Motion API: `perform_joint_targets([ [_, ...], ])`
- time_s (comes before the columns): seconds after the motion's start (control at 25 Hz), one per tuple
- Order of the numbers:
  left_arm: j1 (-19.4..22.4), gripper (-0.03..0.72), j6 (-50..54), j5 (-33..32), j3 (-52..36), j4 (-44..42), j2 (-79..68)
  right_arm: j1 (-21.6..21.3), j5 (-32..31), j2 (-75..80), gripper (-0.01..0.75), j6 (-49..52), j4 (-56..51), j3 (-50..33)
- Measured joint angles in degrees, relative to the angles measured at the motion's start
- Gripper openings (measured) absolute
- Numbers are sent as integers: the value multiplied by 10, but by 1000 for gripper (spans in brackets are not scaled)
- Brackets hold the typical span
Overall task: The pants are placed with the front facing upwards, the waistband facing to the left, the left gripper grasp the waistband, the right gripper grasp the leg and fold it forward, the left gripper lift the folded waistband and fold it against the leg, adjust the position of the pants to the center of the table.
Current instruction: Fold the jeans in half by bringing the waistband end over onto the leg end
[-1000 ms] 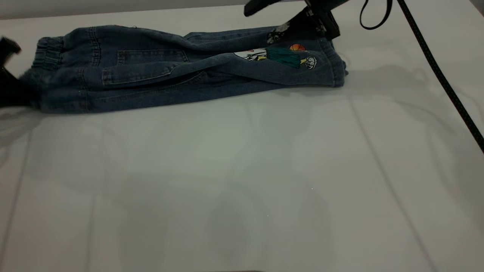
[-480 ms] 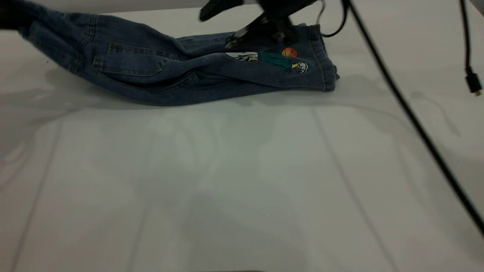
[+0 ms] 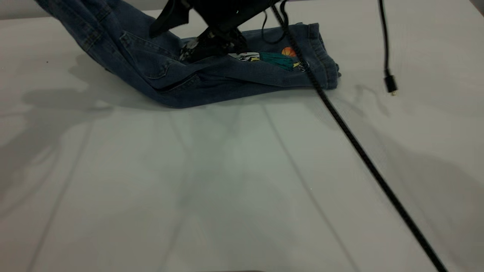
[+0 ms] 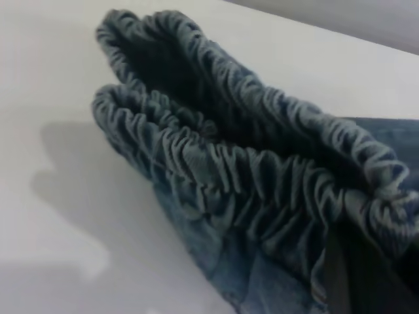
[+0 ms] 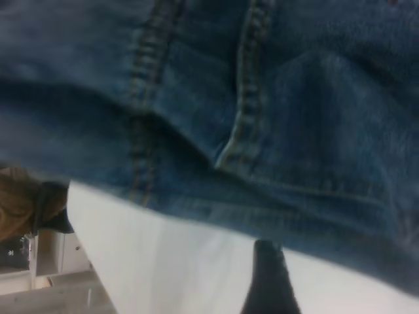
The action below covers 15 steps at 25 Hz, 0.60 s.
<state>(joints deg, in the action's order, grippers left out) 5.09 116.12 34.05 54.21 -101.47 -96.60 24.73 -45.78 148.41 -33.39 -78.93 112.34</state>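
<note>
The blue denim pants [image 3: 211,81] lie folded lengthwise at the far side of the table [image 3: 227,170]. The printed leg [image 3: 280,60] rests flat at the right, while the upper part rises steeply off the top left of the exterior view. My left gripper [image 4: 366,275] is outside the exterior view. In the left wrist view it is shut on the ruched waistband [image 4: 249,176], which hangs in the air. My right gripper [image 3: 166,45] stands open over the middle of the pants, its lower finger [image 3: 204,45] pressing on the denim and its upper finger [image 3: 166,20] raised. One black finger [image 5: 270,281] shows under the denim.
A thick black cable [image 3: 351,139] runs from the right arm diagonally across the table to the near right corner. A thinner cable with a plug [image 3: 390,84] dangles at the right. The broad near half of the table lies in front of the pants.
The waistband end has risen off the table and swung right, leaving the top of the view. The right gripper slid left along the pants from the leg hem to the middle; the cables swung left.
</note>
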Motion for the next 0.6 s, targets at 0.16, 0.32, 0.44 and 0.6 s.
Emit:
perform_joint_targets([
  [0.16,-34,60,-1,0,0,0,17,11,-8,33,431,19,14,25],
  [0.32,-65,60,-8,-18,0,0,32,9,-58,37,431,26,68,40],
  [0.44,-83,60,-15,-31,0,0,40,-14,-92,27,431,37,97,69],
  [0.6,-115,60,-17,-61,0,0,42,-56,-130,7,431,51,111,114],
])
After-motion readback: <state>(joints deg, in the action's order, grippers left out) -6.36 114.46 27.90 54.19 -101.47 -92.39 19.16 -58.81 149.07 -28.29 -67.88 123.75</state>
